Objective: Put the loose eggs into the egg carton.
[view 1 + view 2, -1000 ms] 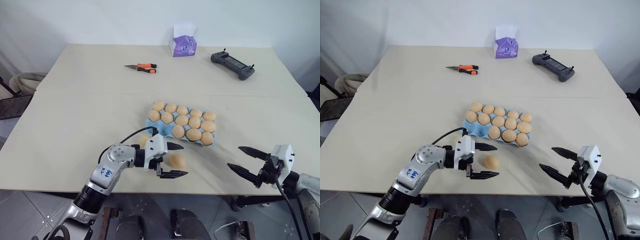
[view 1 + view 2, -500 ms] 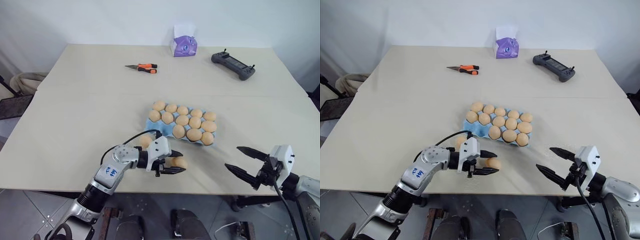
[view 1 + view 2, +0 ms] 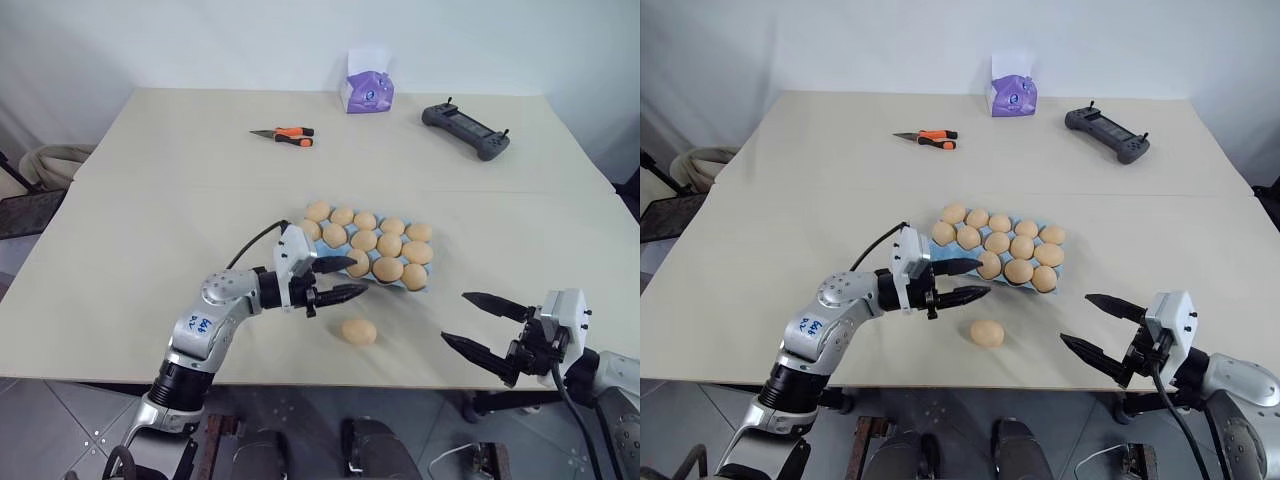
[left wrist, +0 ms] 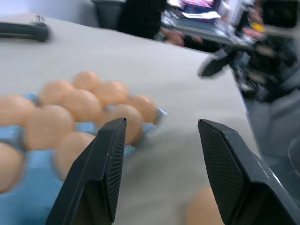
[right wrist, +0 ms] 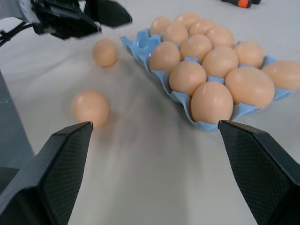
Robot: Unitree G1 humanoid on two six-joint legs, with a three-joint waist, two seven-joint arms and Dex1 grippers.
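The light blue egg carton (image 5: 140, 46) sits mid-table, most cups filled with tan eggs and its near left corner cups bare. One loose egg (image 3: 359, 332) lies on the table in front of it. A second loose egg (image 5: 104, 51) rests beside the carton's left corner, close under my left gripper. That left gripper (image 3: 340, 279) hovers level above the table at the carton's front left, pointing right, partly open, fingers apart with nothing between them. My right gripper (image 3: 455, 317) stands open near the table's front right, apart from the eggs.
Orange-handled pliers (image 3: 285, 134), a purple tissue box (image 3: 367, 90) and a black controller (image 3: 465, 128) lie along the far side of the table. The table's front edge runs just below the loose egg.
My left gripper partly closed near the front egg, then rose and moved toward the carton without it. That egg still lies on the table. The right gripper drifted slightly left.
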